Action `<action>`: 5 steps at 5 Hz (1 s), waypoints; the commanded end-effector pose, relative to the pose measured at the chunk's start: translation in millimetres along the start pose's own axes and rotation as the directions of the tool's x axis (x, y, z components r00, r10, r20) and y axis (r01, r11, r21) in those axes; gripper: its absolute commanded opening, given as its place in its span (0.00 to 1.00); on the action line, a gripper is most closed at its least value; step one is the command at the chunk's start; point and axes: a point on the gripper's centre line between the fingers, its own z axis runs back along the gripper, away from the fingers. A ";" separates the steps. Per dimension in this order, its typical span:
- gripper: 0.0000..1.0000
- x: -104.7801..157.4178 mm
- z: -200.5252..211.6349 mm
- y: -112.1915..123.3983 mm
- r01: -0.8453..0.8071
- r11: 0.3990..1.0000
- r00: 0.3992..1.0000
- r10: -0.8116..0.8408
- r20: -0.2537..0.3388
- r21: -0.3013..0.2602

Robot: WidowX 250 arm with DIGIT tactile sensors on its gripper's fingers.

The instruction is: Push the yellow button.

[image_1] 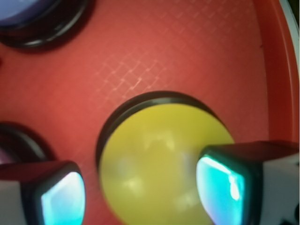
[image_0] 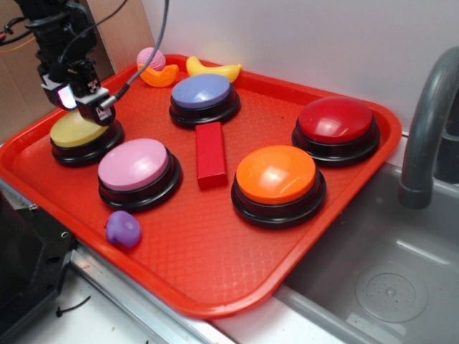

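Observation:
The yellow button [image_0: 74,131] has a mustard dome on a black base and sits at the tray's left edge. My gripper [image_0: 84,100] hangs right over it, low and close to the dome. In the wrist view the yellow button [image_1: 154,164] fills the lower middle. My gripper [image_1: 143,194] is open there, its two glowing cyan fingertips [image_1: 63,197] spread wide, one over the dome's right side and the other beyond its left edge. Nothing is held between them. Whether a fingertip touches the dome cannot be told.
On the red tray [image_0: 215,272] stand a pink button [image_0: 136,168], a blue-purple button [image_0: 203,95], an orange button [image_0: 276,179] and a red button [image_0: 336,125]. A red block [image_0: 210,154], a purple toy [image_0: 123,229], a banana toy [image_0: 214,70] and a pink ball in an orange cup [image_0: 153,66] lie around. A sink and faucet [image_0: 427,136] are at right.

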 end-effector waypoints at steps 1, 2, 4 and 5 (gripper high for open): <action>1.00 16.6 34.7 8.9 -0.014 0.999 0.996 0.011 0.093 0.037; 1.00 19.8 40.8 11.2 -0.015 0.999 0.996 0.010 0.092 0.052; 1.00 19.8 56.7 13.1 -0.033 0.996 0.994 0.024 0.110 0.084; 1.00 18.6 61.4 14.8 -0.038 0.996 0.992 0.028 0.121 0.080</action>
